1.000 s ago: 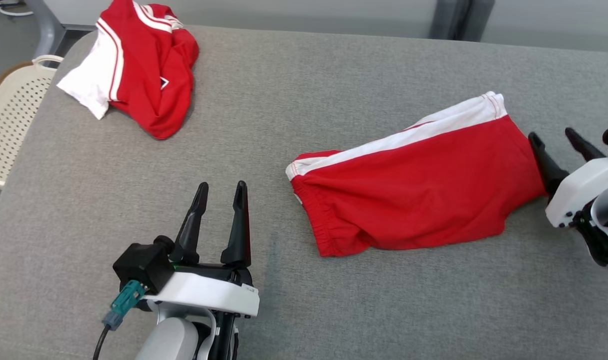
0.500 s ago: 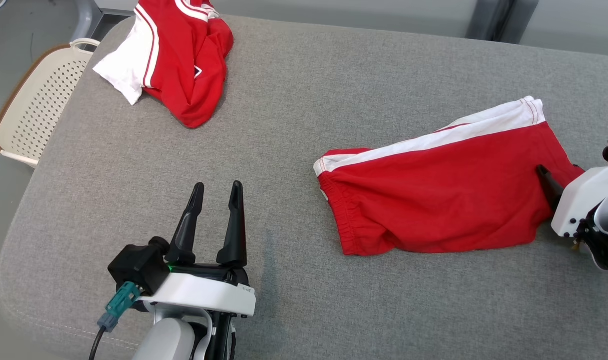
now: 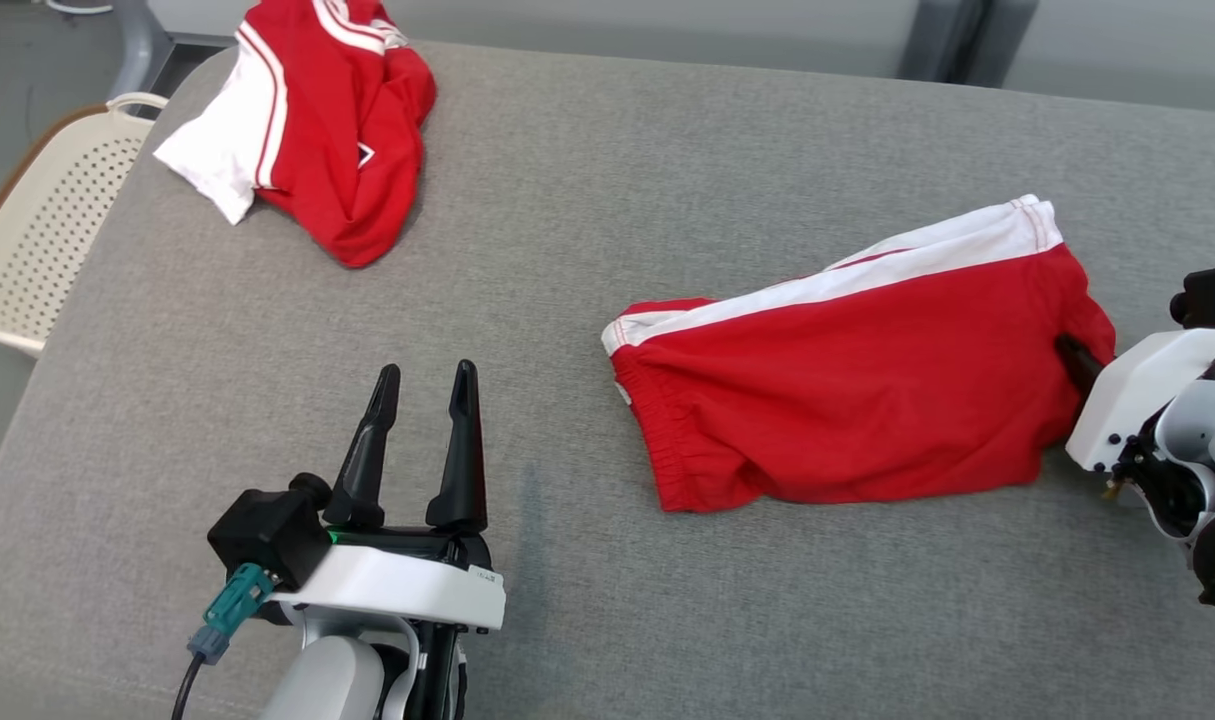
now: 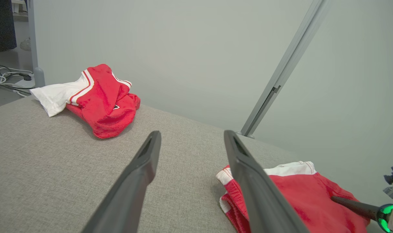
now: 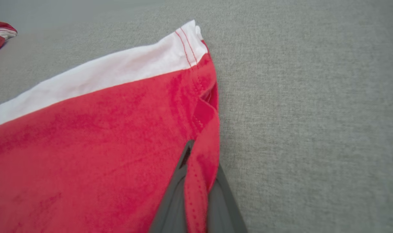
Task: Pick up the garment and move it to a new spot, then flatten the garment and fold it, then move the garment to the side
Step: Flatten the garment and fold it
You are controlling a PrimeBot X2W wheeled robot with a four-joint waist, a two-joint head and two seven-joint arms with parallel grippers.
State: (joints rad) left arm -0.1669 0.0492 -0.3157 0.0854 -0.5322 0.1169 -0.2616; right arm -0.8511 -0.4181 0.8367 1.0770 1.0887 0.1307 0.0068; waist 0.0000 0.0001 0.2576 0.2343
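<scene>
While the left gripper (image 3: 427, 372) hangs above the grey padded surface (image 3: 607, 200) with jaws spread, the right gripper (image 3: 1069, 352) pinches the right-hand hem of the red-and-white shorts (image 3: 847, 380), which lie flat right of centre, well apart from a crumpled red garment (image 3: 317, 130) at the far left corner.

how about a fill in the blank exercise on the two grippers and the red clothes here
1. The right gripper is ____ on the edge of the red shorts.
2. The left gripper hangs over the grey surface with its jaws ____.
3. The crumpled red and white garment lies near the surface's far ____ corner.
4. The stripe along the shorts' far edge is ____.

Missing words: shut; open; left; white
</scene>
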